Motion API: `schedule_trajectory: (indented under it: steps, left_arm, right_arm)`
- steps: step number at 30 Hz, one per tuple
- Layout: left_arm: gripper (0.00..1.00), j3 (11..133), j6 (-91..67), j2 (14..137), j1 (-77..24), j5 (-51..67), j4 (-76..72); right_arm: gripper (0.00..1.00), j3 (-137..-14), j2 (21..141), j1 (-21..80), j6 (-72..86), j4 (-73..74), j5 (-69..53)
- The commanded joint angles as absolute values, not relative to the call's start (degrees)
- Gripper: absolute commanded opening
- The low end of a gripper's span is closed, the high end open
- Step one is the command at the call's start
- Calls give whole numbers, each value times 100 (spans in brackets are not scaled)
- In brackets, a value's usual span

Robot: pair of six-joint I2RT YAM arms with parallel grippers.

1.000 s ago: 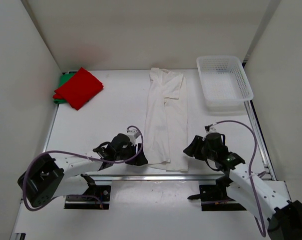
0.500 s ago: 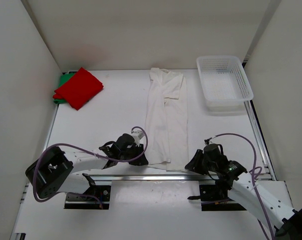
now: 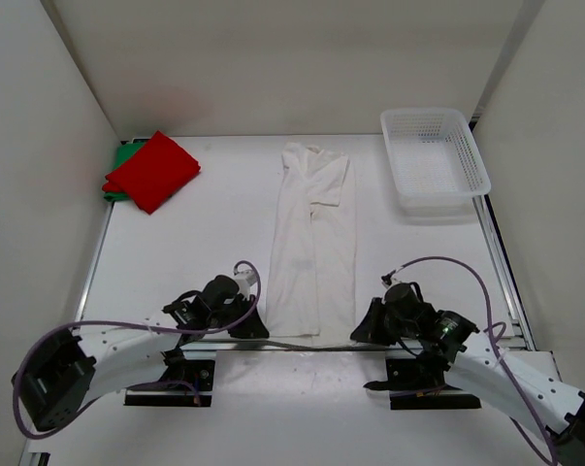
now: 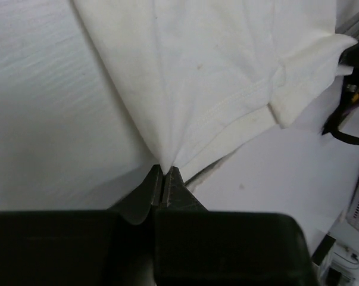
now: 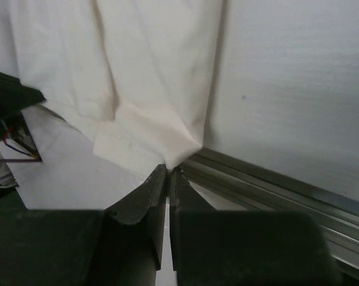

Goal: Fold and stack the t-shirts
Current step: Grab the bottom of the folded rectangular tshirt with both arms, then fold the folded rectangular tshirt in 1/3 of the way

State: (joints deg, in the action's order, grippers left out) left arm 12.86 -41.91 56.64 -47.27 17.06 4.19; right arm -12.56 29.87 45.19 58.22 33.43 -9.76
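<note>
Jaws are clamped on cloth at both near corners. Down at the front of the table [image 3: 205, 243], the left gripper [image 4: 163, 171] has its fingers pressed together on the near-left corner of the white shirt [image 3: 311, 243]. The fabric is drawn up to a point where they pinch it, and the stitched hem shows just beyond. The right gripper [image 5: 169, 169] is closed just as tightly on the near-right corner, right beside the metal rail [image 5: 274, 179] that runs along the table's front edge. Both arms lie low, reaching in from either side.

From there the white shirt runs away from me as one long narrow strip, folded lengthwise. Its near hem lies just by the rail and its sleeves are tucked in at the far end. It sits about midway across the table.

In the far-left corner the red shirt [image 3: 154, 170] lies folded on top of the green shirt [image 3: 124, 155], of which only an edge shows against the wall. In the far-right corner stands the basket [image 3: 433, 116], white mesh, well apart from the white shirt.
</note>
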Motion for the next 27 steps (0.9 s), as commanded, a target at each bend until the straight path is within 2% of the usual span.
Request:
schedule_trajectory:
  steps: [1, 3, 5, 8, 17, 27]
  left_arm:
    - [0, 1606, -4333, 5081, -4484, 1925, 1229]
    - [0, 2360, -4193, 5114, -4264, 1898, 1336]
    - [0, 2897, -3895, 5422, -4000, 1759, 1354]
    - [0, 3461, -3884, 6081, -3316, 2178, 786]
    - [0, 5860, -3551, 8803, -2611, 1722, 545]
    - [0, 7320, -3410, 10755, -2268, 1441, 580]
  right_arm:
    - [0, -1985, 3180, 4046, 5373, 3174, -764]
    - [0, -2188, 3558, 3316, 4601, 2798, -1332]
    - [0, -2319, 3961, 2133, 4117, 2139, -2037]
    - [0, -2871, 4839, 1461, 3588, 1645, -2435]
    - [0, -5017, 7837, 1151, 3076, 634, -1977]
    - [0, -6231, 9842, 677, 3041, 45, -2338]
